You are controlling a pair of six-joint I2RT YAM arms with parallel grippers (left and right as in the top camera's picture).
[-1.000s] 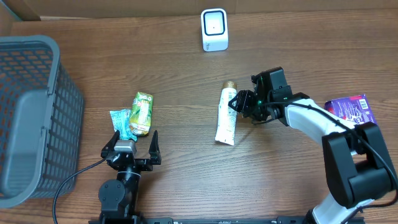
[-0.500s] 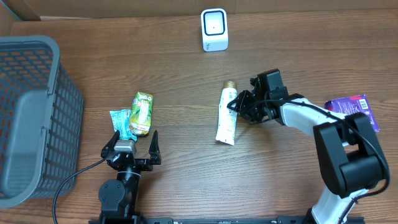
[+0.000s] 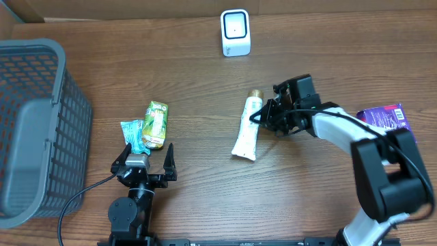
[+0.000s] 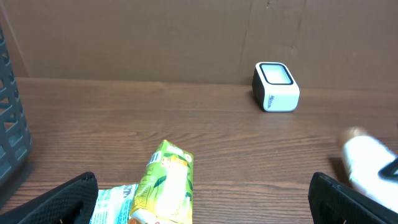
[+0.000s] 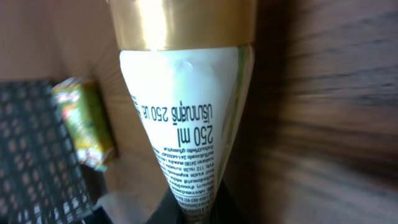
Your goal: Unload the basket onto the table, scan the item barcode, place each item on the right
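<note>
Inspecting the grip first: the right gripper (image 3: 259,113) is closed on the white tube (image 3: 245,130), seizing it on the upper part of its body just below the gold cap (image 3: 254,93), and the right wrist view shows the tube running straight down the middle of the frame toward a dark shape at the bottom edge. The tube is held just off the table (image 3: 205,198), its long axis running from the cap at the far end to the crimped tail nearer the robot and slightly to its left. The scanner (image 3: 235,32) stands upright well beyond the cap end, almost in line with that axis and a little to the left of it, so the coming move is judged to be a lift and carry away from the robot toward the scanner's face. The right arm is plainly the nearer one; the left gripper (image 3: 145,162) rests with its jaws spread wide, beside a green pouch (image 3: 156,124) and well apart from the tube. No barcode can be made out: only small print and a volume marking show in the wrist view, so which face carries the code cannot be told. The fingertips themselves are mostly cut off there, and the table beside the tube is blurred.
</note>
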